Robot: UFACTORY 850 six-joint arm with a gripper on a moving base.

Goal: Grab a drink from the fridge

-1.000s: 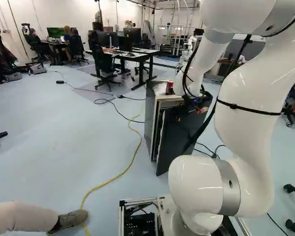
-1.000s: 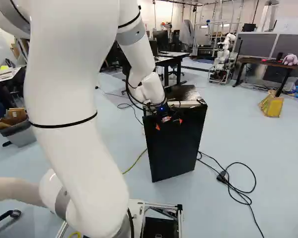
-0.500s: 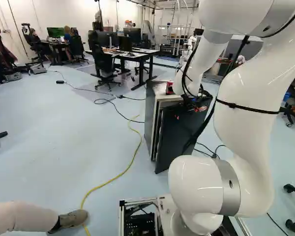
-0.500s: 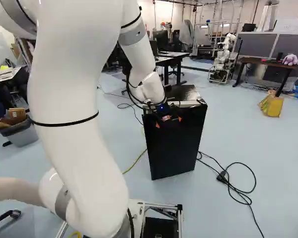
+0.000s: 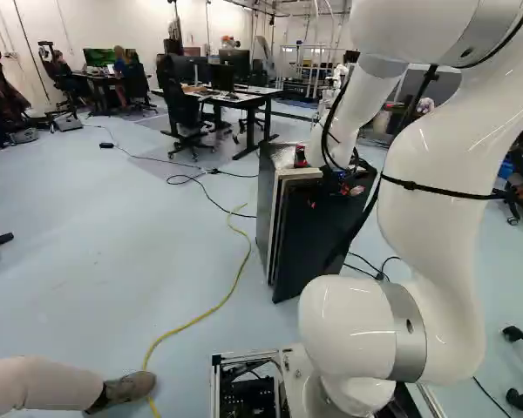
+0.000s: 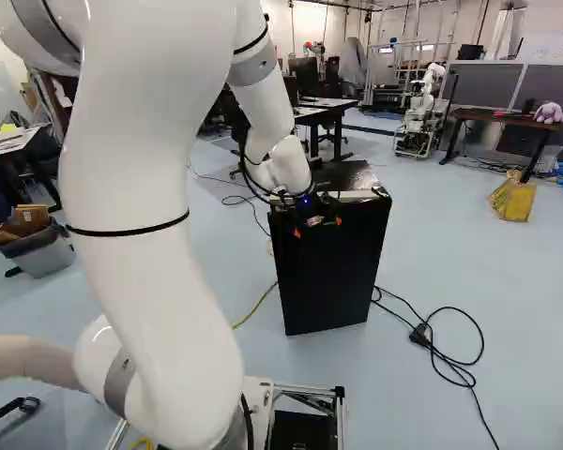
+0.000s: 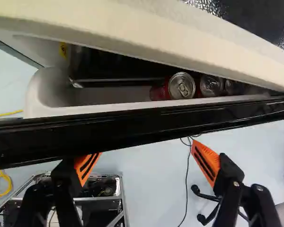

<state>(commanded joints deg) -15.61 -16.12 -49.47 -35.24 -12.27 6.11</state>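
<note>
Nearest me, the arm rises from a metal frame (image 5: 244,383) on the pale blue floor (image 5: 87,270), and a person's leg (image 5: 44,383) and shoe (image 5: 129,389) are at the lower left of the left base view. A yellow cable (image 5: 218,303) winds over that smooth floor towards the fridge (image 5: 267,209), whose black door (image 6: 328,281) stands ajar. Up at the door's top edge is the gripper (image 6: 318,228), its two orange-padded fingers spread well apart, gripping nothing. The wrist view looks down into the gap: the drink cans (image 7: 181,86) stand in a row inside the fridge, across the door's edge from the fingertips, red sides and silvery lids showing. On the fridge's dark, glossy top sits something small and red (image 5: 300,157), too small to make out. Black cables (image 6: 469,361) lie in loops on the floor to the right of the fridge in the right base view. Further off are a yellow bag (image 6: 513,200), then a dark table (image 6: 502,116) with a purple plush toy (image 6: 548,112), grey partitions (image 6: 488,84), another robot (image 6: 420,112), an office chair (image 5: 185,113), and desks (image 5: 244,98) with monitors (image 5: 235,63) near the white wall (image 5: 113,26).
</note>
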